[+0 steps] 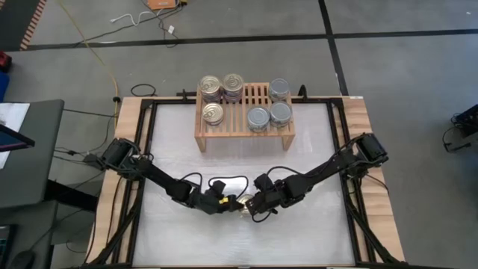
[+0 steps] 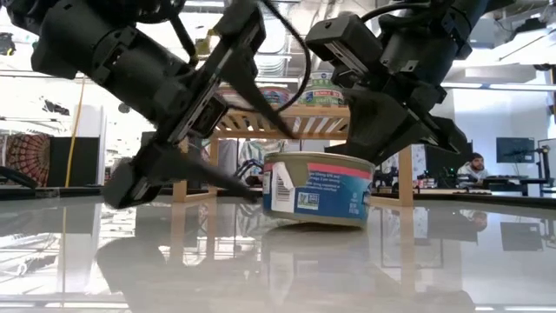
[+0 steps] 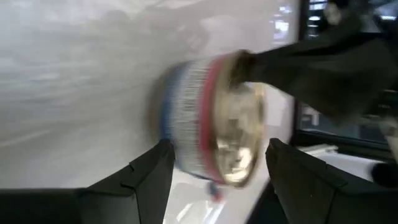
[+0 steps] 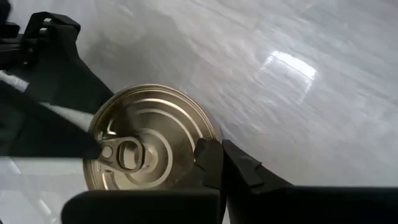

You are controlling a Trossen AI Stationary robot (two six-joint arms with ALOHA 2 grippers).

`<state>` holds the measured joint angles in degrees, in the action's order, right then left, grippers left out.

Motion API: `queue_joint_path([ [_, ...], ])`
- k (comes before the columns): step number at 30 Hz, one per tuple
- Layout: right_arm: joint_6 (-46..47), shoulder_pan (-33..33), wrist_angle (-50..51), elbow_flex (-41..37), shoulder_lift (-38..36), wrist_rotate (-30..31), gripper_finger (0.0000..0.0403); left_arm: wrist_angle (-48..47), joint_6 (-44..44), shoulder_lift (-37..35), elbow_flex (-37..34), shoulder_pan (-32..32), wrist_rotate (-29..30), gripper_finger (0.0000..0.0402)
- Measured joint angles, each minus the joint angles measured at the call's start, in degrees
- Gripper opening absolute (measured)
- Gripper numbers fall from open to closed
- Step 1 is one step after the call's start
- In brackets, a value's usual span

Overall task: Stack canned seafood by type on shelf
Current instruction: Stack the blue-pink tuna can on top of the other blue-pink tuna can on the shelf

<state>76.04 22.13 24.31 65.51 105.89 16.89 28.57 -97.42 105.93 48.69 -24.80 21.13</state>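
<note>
One tin (image 2: 317, 187) with a gold pull-ring top and a blue and red label stands on the white table near its front middle. My left gripper (image 3: 217, 155) is open at the tin. One finger is over the top (image 4: 74, 140) and the other is low beside the wall (image 2: 234, 184). My right gripper (image 4: 214, 158) is shut at the tin's rim. The shelf (image 1: 239, 137) stands at the far middle. It carries three gold-topped tins (image 1: 213, 113) on its left half and three silver-topped tins (image 1: 281, 113) on its right half. My left gripper has the tin between its open fingers, one above the other, slanting down from the table's left. Its lower fingertip (image 2: 252, 191) reaches the foot of the tin's wall; whether it touches, I cannot tell. My right gripper sets its shut fingertips (image 4: 208, 155) against the rim of the tin's top (image 4: 198, 134), on the side toward the table's right. It slants down from the right. The tin stays on the table.
A black cable loop (image 1: 224, 181) arches in the air from my left arm. Bare white table lies between the grippers and the shelf. Wooden borders (image 1: 366, 149) run along both table sides. A person (image 2: 475, 167) sits far off in the room.
</note>
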Motion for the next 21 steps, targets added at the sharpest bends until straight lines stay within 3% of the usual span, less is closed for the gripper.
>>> queue_joint_path([
  [6,0.01,0.0,0.04,-0.06,0.05,0.09,0.0025,-5.33,-4.28,0.0,-0.02,-0.87,-0.03,0.0244],
  [21,0.64,-0.1,0.14,-0.1,0.14,0.04,0.0022,-4.56,-8.02,0.02,0.61,-2.21,4.65,0.0244],
])
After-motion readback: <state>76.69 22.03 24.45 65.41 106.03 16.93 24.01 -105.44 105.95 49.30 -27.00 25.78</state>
